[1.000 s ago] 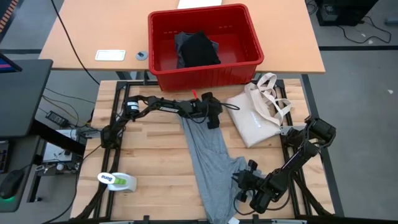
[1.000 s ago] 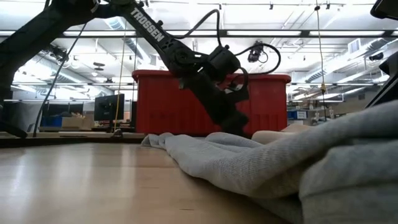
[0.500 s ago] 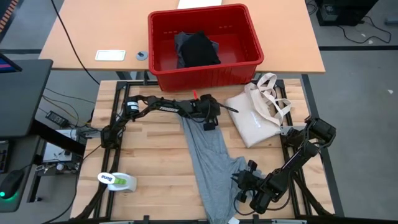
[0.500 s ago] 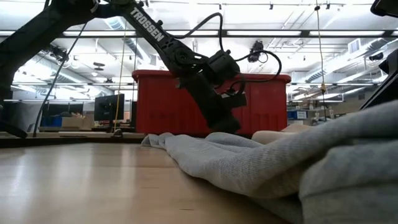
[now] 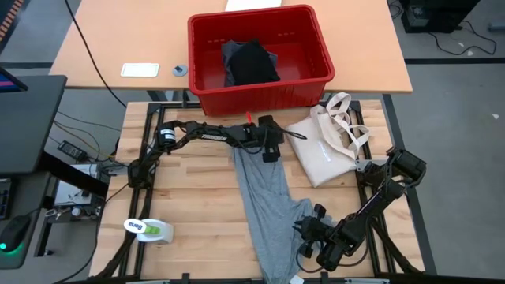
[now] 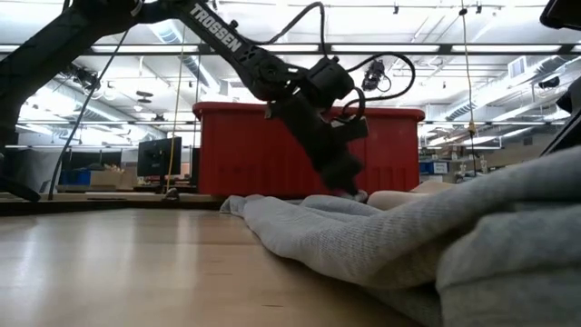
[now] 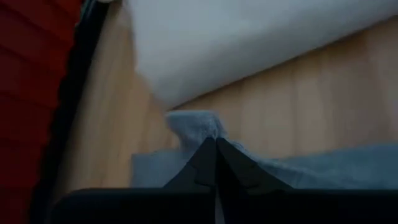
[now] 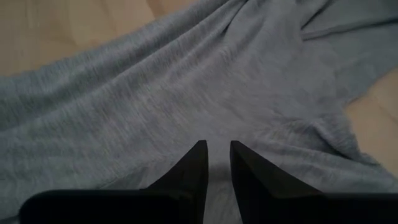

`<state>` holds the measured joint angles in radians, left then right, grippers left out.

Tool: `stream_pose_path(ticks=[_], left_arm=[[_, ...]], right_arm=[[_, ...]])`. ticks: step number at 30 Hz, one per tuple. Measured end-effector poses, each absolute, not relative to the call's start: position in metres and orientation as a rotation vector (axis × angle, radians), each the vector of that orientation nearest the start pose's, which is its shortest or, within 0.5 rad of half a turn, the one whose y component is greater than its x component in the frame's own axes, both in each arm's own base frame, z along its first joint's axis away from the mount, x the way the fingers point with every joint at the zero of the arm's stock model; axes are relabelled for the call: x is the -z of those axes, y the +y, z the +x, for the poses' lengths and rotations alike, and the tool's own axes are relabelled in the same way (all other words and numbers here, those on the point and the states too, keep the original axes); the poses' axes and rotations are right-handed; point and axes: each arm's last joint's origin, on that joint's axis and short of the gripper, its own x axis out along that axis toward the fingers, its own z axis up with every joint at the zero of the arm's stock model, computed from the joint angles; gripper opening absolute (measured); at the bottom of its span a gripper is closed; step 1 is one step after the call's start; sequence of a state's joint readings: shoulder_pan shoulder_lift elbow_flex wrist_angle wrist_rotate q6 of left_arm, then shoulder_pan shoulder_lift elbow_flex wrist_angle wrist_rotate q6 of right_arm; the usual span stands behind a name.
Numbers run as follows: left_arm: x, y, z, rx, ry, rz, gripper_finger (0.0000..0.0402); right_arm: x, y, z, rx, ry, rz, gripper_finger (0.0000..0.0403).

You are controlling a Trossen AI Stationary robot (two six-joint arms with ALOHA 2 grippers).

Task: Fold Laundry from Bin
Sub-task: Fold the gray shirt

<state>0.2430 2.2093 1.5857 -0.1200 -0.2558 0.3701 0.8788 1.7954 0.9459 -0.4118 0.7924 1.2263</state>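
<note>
1. Your left tool [image 7: 216,146] is pinched shut on the grey T-shirt's [image 5: 268,205] corner beside the red bin [image 5: 312,83]; a thin pinch could slip.
2. Right tool [image 8: 214,155], slightly parted over the shirt's near end on the worktop [image 5: 189,197], holds nothing, so that end may drag.

1. Two dark, slender, jointed arms, matte black throughout, rising from a black tubular frame around the wooden bench [image 5: 181,197].
2. White "TROSSEN" lettering along the left arm's long link, readable in the low view.
3. Black cables looping in arcs above the left wrist block; a thin cable trailing along that arm's links.
4. A pale round cap at the left arm's joint nearest the bench's left edge; a small red tag beside the left claw [image 5: 270,152].
5. Left claw fingers [image 7: 202,167]: flat black, tapering to points.
6. Right claw [image 8: 216,163]: the same black tapered fingers on a wide black body; bulky, knobbed joints toward the bench's right edge.
</note>
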Motion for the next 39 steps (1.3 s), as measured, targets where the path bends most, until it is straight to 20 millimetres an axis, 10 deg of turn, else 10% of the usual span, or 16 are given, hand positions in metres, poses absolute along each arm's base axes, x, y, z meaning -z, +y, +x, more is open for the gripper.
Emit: stream_pose_path(ticks=[11,28,39], left_arm=[[-0.194,0.122,0.475,-0.454,0.921,0.505,0.0011],[-0.202,0.175,0.459,-0.759,0.973,0.561,0.0011],[-0.198,0.176,0.459,-0.620,0.952,0.487,0.0030]], right_arm=[[-0.132,0.227,0.216,0.416,0.707,0.228,0.0077],[-0.133,0.228,0.216,0.410,0.704,0.230,0.0077],[-0.133,0.228,0.217,0.408,0.701,0.234,0.0077]])
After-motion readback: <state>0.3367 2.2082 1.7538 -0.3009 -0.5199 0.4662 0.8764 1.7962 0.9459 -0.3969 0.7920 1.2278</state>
